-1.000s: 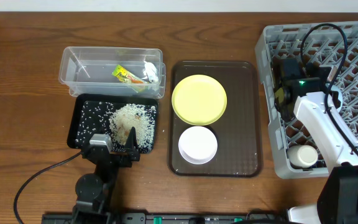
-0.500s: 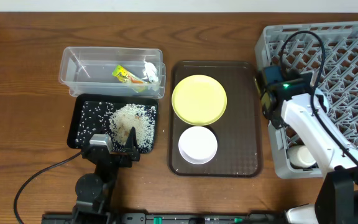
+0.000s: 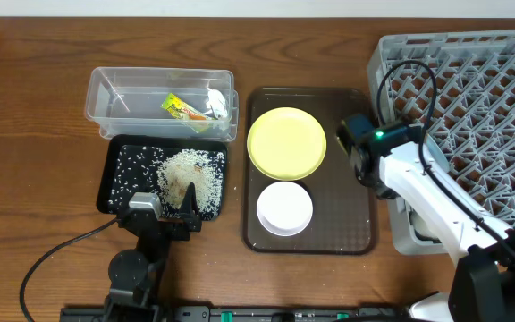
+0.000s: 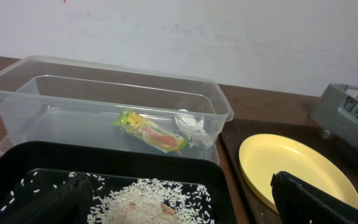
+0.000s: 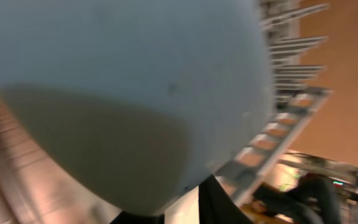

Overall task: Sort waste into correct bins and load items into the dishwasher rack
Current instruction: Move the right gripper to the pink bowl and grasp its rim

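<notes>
My left gripper [image 4: 182,202] is open and empty, low over the black tray [image 3: 114,183] that holds loose rice [image 3: 190,170]. The clear tub [image 3: 105,94] behind it holds the green-and-orange wrapper [image 4: 151,129] and a crumpled paper bit [image 4: 190,126]. The yellow plate [image 3: 286,141] and the white bowl [image 3: 284,207] sit on the brown tray. My right gripper [image 5: 179,211] is at the grey rack's [image 3: 508,89] front-left corner, hidden under its own arm [image 3: 401,174] in the overhead view. The light-blue bowl [image 5: 123,93] fills the right wrist view, and the gripper is starting to open.
The brown serving tray [image 3: 351,228] lies between the bins and the rack. The right arm's elbow [image 3: 360,143] hangs over that tray's right edge. A black cable [image 3: 56,255] runs from the left arm across the front of the table.
The right arm's elbow has swung left, from over the rack's left edge to over the brown tray's right side, and now covers the bowl in the rack corner. The left arm has not moved.
</notes>
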{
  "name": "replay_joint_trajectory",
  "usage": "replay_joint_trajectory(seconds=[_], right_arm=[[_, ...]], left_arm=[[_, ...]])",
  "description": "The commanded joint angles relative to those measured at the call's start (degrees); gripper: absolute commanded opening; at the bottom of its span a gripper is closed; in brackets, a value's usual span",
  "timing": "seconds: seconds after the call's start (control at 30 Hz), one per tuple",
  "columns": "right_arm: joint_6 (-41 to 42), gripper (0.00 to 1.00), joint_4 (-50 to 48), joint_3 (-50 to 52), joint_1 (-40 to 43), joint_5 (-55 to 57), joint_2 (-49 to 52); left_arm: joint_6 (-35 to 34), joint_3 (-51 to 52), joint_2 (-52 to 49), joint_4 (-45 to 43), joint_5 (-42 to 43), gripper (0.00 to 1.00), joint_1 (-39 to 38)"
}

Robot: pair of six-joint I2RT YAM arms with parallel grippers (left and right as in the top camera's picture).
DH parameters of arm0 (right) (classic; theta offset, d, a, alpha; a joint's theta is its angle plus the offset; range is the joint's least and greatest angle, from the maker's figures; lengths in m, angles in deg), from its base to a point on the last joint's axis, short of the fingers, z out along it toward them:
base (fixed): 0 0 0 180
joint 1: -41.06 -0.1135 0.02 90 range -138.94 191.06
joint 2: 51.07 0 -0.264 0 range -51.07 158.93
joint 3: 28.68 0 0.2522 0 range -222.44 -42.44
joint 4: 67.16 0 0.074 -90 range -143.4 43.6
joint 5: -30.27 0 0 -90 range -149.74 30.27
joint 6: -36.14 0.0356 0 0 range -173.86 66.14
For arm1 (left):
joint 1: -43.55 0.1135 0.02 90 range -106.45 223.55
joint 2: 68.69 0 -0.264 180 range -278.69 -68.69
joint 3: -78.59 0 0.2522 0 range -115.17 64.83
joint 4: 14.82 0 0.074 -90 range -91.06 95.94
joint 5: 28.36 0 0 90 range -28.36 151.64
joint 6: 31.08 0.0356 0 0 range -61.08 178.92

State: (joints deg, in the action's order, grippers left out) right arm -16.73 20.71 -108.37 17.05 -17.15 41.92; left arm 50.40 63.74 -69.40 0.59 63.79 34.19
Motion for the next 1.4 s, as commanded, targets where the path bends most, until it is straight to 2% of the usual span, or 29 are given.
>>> replay_joint_trajectory(seconds=[0.0,0.1,0.23,0.47,0.53,0.67,0.77,0.87,1.0,1.2,1.37], right_arm=[[1.4,0.18,-1.3,-0.2,-1.1,-7.6,0.4],[1.4,0.20,-1.3,-0.9,-1.2,-10.4,-0.2],[1.4,0.42,-2.0,-1.5,-1.2,-13.4,-1.8],[-8.0,0.51,-10.2,-1.5,-1.1,-23.5,-6.9],[-12.2,0.50,-13.1,-1.5,-1.2,-29.4,-7.9],[-21.5,0.39,-17.8,-1.4,-1.7,-49.4,-8.4],[-22.6,0.41,-18.0,-1.3,-4.0,-54.7,-7.7],[-21.5,0.43,-18.2,-0.7,-7.6,-54.6,-6.1],[-16.2,0.40,-20.9,1.1,-12.1,-50.4,-2.7],[-2.0,0.32,-21.7,3.2,-14.3,-35.9,3.7],[-4.0,0.24,-24.0,3.2,-14.3,-39.2,6.7]], left_arm=[[1.0,0.9,0.1,2.4,-1.6,0.94,0.3],[1.0,0.9,0.1,2.4,-1.6,0.94,0.3],[1.0,0.9,0.1,2.4,-1.6,0.94,0.3],[1.0,0.9,0.1,2.4,-1.6,0.94,0.3],[1.0,0.9,0.1,2.4,-1.6,0.94,0.3],[1.0,0.9,0.1,2.4,-1.6,0.94,0.3],[1.0,0.9,0.1,2.4,-1.6,0.94,0.3],[1.0,0.9,0.1,2.4,-1.6,0.94,0.3],[1.0,0.9,0.1,2.4,-1.6,0.94,0.3],[1.0,0.9,0.1,2.4,-1.6,0.94,0.3],[1.0,0.9,0.1,2.4,-1.6,0.94,0.3]])
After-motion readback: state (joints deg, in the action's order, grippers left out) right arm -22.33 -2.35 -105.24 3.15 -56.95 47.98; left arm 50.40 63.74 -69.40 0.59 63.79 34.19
